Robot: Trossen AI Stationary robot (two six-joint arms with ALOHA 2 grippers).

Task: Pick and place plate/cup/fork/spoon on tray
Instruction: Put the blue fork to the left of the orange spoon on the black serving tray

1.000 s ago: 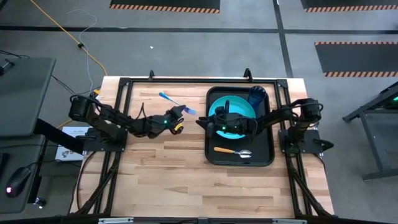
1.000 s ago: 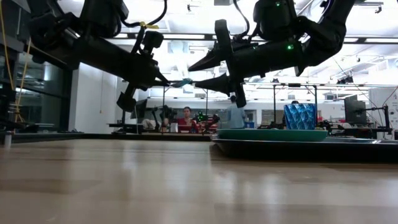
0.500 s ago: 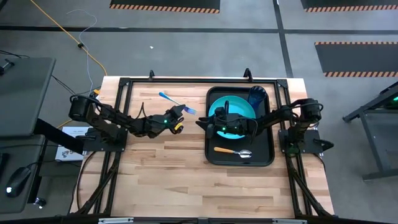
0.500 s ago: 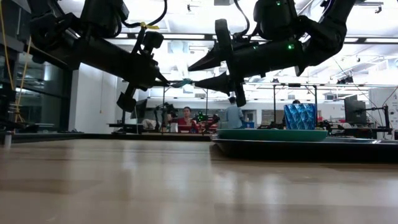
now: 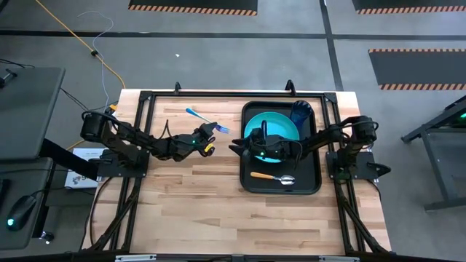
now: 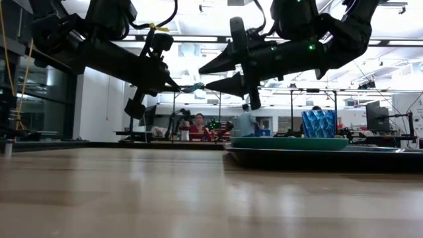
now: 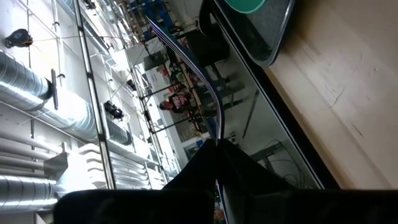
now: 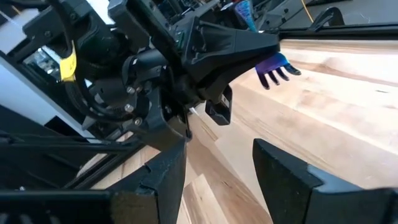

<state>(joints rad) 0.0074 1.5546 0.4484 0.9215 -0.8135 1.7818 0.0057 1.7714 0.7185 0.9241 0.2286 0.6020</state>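
Blue fork (image 5: 206, 120) sits clamped in my left gripper (image 5: 210, 133) above the wooden table (image 5: 189, 204), seen from overhead; my right gripper (image 5: 237, 144) hangs spread and empty at the edge of the black tray (image 5: 306, 185). Level view: plate (image 6: 289, 143) and cup (image 6: 319, 123) rest on the tray. Right wrist: fork tines (image 8: 278, 70) poke past my left gripper's clenched fingers.

Two dark jointed arms with green indicator lights, black cables, yellow tag.
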